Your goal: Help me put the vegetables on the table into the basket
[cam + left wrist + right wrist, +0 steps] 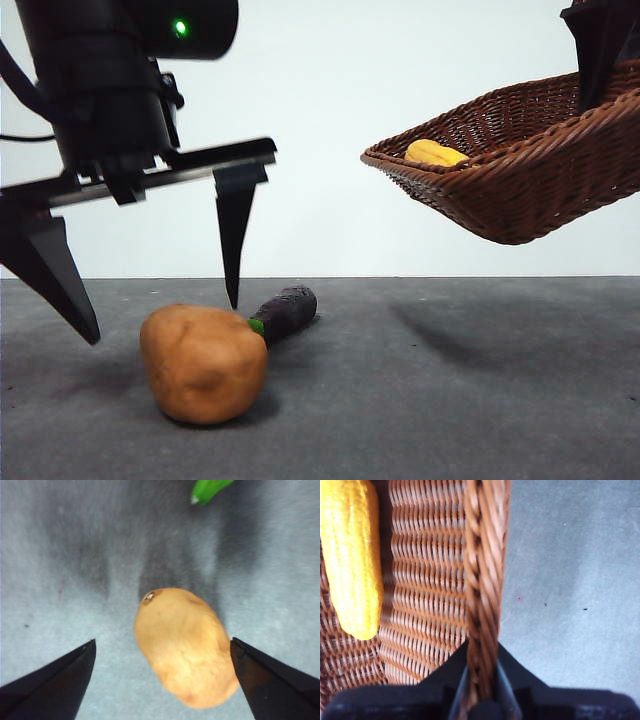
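The orange-brown potato (203, 362) lies on the grey table (450, 400) at the front left, and also shows in the left wrist view (185, 647). The purple eggplant (285, 311) with its green stem end (207, 489) lies just behind it. My left gripper (150, 300) hangs open above the potato, one jaw on each side, not touching it. My right gripper (481, 680) is shut on the braided rim of the wicker basket (520, 160) and holds it tilted in the air at the upper right. The yellow corn cob (351, 555) lies inside the basket (430, 580) and also shows in the front view (435, 153).
The raised basket casts a shadow on the table (470, 330) at the right. The table's far edge meets a plain white wall.
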Controlling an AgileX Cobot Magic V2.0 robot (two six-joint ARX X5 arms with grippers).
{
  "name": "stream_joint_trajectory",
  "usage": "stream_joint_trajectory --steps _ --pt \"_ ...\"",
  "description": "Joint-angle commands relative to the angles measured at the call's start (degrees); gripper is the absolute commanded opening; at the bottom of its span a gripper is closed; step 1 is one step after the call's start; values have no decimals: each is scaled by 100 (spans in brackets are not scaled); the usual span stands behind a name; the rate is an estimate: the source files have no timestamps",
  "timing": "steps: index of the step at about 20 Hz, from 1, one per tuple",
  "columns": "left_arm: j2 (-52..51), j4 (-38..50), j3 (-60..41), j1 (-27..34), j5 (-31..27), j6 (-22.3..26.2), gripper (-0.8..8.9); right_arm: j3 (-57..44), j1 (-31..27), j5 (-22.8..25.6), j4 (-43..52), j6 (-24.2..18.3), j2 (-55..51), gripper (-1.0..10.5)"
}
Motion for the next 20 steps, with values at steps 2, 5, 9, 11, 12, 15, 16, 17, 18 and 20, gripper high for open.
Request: stream_joint_trajectory --steps 2,5,9,11,12,15,16,17,18,20 --pt "297 127 -44 -50 116 -240 449 -20 2 -63 74 -24 24 -16" --pt "546 271 -44 -63 293 -361 449 -22 2 -63 72 -24 24 -16" --pt "702 435 -44 -101 428 -361 434 -22 2 -63 72 -28 24 -16" --pt "699 455 -44 -103 409 -275 301 -22 2 -63 81 -33 24 -16" --pt "699 457 -44 -105 411 -190 163 -22 2 -63 83 -33 24 -16" --pt "625 461 -44 -101 400 297 -9 -22 2 -63 87 -33 24 -16" --pt "579 463 -42 -101 387 411 -9 -22 2 -63 92 -33 24 -16" --pt "514 483 -28 -101 387 595 -9 -22 2 -63 98 -33 24 -16" --pt "450 470 17 -98 387 811 -9 -22 2 -63 101 -33 24 -16" --pt "199 428 184 -90 391 1394 -9 -22 2 -61 101 -28 24 -16"
